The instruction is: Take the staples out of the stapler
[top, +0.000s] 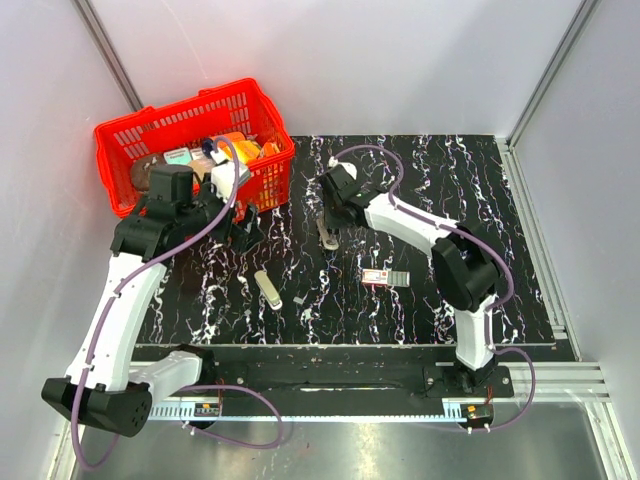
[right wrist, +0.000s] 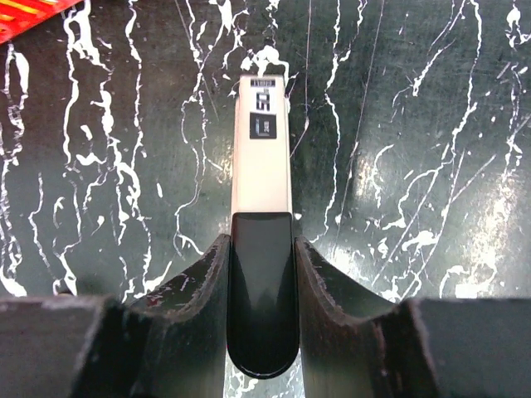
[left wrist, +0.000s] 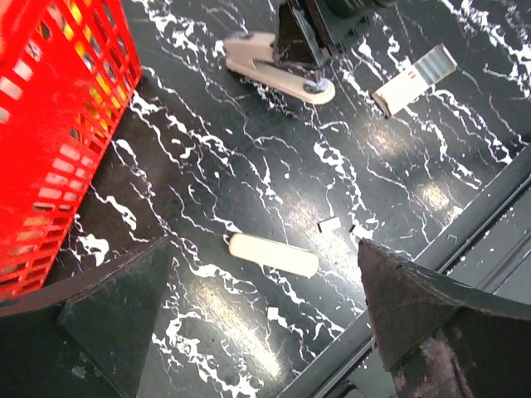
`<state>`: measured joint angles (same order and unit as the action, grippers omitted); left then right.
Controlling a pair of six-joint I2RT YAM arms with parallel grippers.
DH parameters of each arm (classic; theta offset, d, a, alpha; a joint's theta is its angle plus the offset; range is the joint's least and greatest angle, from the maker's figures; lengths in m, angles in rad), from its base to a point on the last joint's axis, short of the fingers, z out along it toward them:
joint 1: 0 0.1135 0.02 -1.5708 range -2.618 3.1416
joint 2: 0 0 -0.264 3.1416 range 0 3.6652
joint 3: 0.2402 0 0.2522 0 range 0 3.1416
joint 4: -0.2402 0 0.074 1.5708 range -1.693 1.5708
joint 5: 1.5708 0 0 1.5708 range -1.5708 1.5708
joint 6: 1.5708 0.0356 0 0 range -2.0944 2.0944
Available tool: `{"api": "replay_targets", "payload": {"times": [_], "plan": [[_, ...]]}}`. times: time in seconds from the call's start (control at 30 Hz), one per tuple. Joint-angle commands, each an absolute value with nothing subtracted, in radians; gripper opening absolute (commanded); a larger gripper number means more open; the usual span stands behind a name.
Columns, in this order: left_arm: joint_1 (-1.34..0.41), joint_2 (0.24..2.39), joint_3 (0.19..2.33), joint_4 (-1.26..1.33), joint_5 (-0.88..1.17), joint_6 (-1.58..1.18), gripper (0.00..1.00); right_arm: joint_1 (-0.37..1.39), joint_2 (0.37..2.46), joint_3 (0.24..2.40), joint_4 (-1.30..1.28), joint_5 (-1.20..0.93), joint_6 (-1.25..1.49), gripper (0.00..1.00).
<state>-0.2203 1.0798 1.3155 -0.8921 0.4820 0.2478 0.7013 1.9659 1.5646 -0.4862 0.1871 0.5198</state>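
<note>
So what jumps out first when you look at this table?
The bright red basket, full of stuff, at the far left of the table. Then the right gripper pinching the stapler near the middle, and a pale cream bar lying alone nearer the arms' bases.

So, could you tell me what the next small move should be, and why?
Probably bring the open left gripper across to the free end of the stapler: the right gripper appears closed on its black end, holding it steady, while the left hangs idle beside the red basket.
</note>
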Motion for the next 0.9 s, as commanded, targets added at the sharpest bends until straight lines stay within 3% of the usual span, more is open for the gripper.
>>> {"api": "replay_targets", "payload": {"times": [0.0, 0.3, 0.43, 0.53, 0.6, 0.73, 0.87], "plan": [[-0.215, 1.049, 1.29, -0.934, 0.442, 0.276, 0.99, 0.703, 2.029, 1.655, -0.506, 0.21, 0.512, 0.0], [-0.215, 1.048, 1.238, -0.933, 0.402, 0.288, 0.99, 0.736, 2.147, 1.767, -0.606, 0.196, 0.502, 0.01], [-0.215, 1.045, 1.221, -0.919, 0.406, 0.278, 0.99, 0.761, 2.151, 1.74, -0.609, 0.193, 0.506, 0.16], [-0.216, 1.049, 1.213, -0.919, 0.408, 0.275, 0.99, 0.765, 2.125, 1.723, -0.606, 0.19, 0.502, 0.43], [-0.216, 1.055, 1.215, -0.928, 0.411, 0.279, 0.99, 0.765, 2.083, 1.713, -0.609, 0.189, 0.492, 0.53], [-0.215, 1.048, 1.218, -0.931, 0.394, 0.279, 0.99, 0.767, 1.978, 1.689, -0.621, 0.201, 0.482, 0.63], [-0.215, 1.034, 1.22, -0.933, 0.384, 0.279, 0.99, 0.761, 1.85, 1.602, -0.621, 0.236, 0.479, 0.64]]}}
